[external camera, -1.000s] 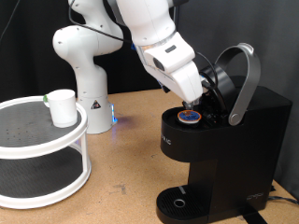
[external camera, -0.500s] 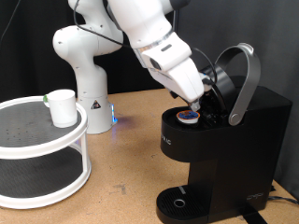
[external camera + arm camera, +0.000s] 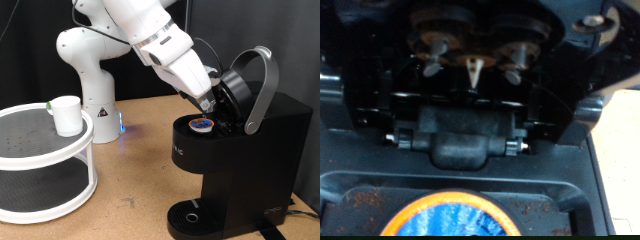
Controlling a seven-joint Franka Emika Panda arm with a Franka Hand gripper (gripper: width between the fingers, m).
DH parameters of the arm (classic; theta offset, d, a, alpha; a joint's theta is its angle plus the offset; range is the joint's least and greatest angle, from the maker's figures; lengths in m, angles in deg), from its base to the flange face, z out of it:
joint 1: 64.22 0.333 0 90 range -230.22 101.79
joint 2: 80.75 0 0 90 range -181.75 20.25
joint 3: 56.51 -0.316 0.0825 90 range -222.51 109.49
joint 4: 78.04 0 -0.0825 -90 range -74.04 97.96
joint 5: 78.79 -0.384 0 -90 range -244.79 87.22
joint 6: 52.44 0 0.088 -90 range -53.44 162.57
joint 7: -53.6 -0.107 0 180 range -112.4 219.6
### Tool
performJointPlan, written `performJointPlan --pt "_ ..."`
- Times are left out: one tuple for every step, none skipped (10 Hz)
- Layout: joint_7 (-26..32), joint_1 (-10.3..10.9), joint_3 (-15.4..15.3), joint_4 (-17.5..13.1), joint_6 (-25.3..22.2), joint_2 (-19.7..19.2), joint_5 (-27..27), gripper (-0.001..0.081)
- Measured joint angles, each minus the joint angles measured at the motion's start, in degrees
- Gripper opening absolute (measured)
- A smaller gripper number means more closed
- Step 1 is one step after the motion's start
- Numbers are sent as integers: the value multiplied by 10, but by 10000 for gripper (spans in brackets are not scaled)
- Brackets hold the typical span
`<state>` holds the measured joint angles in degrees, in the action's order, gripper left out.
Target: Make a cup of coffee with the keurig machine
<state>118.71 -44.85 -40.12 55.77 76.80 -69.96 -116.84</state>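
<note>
No legible text in either view. Black boxy keurig machine point(image 3: 235, 160) carries pale lettering on its front below the pod well, too small and blurred to read. Wrist view: no readable marks.

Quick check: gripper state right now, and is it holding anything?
Gripper: above the keurig machine's open pod chamber; open or shut cannot be told; nothing seen between its fingers.
</note>
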Motion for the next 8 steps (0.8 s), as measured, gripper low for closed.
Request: performJointPlan --pt "9 0 0 3 14 0 -11 805" --pt "25 0 3 4 19 3 -30 805" --pt "39 0 10 3 15 11 -49 805" --pt "44 -2 21 2 -3 23 -59 805" --pt "43 -4 32 -3 -33 36 -60 805" --pt "35 -10 41 -12 -63 48 -59 805" --pt "23 -15 47 -22 -85 57 -58 805" --pt "13 -20 51 -33 -102 63 -58 805"
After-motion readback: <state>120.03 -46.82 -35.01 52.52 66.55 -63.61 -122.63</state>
